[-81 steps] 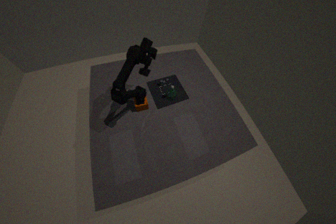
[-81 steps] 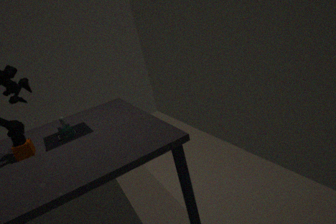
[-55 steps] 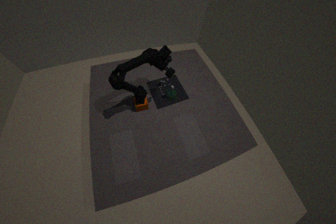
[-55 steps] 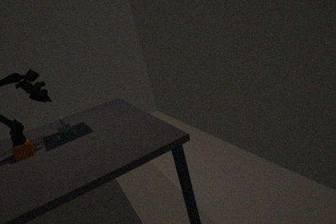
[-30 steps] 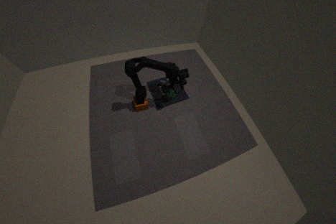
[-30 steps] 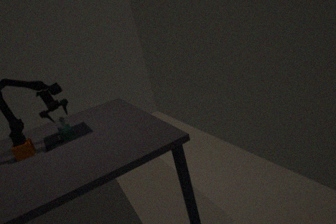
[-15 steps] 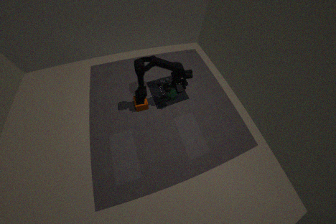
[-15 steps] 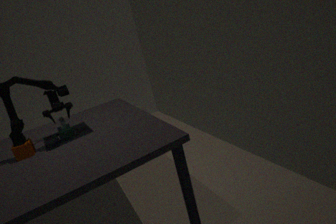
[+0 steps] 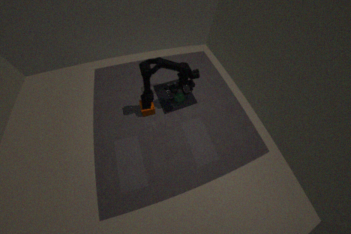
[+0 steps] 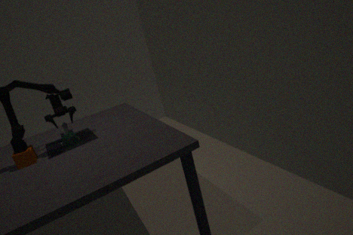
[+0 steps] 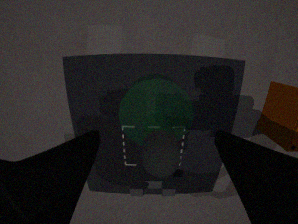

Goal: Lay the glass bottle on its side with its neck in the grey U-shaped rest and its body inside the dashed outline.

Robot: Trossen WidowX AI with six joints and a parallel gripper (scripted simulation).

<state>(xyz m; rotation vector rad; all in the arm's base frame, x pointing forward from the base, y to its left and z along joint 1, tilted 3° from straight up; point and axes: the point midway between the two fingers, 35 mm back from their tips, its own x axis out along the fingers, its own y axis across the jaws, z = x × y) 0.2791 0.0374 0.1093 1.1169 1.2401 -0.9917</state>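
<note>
The glass bottle stands upright on the dark mat [image 11: 77, 72] [image 10: 90, 134]. Its green body [image 11: 152, 102] [image 9: 180, 98] [image 10: 69, 139] is widest low down, and its pale grey neck [image 11: 161, 159] points up toward the wrist camera. My gripper [image 11: 158, 136] [image 10: 64, 124] is open and empty, pointing down over the bottle, with one finger on each side of the neck's top. The dashed outline [image 11: 124, 146] shows partly behind the bottle in the wrist view. The grey U-shaped rest [image 11: 168, 192] is at the mat's edge, below the outline in that view.
The arm's orange base [image 9: 148, 111] [image 10: 26, 158] [image 11: 281, 107] stands beside the mat. The table [image 9: 165, 150] [image 10: 113, 162] extends around them. Dark arm shadows fall across the mat, and the light is dim.
</note>
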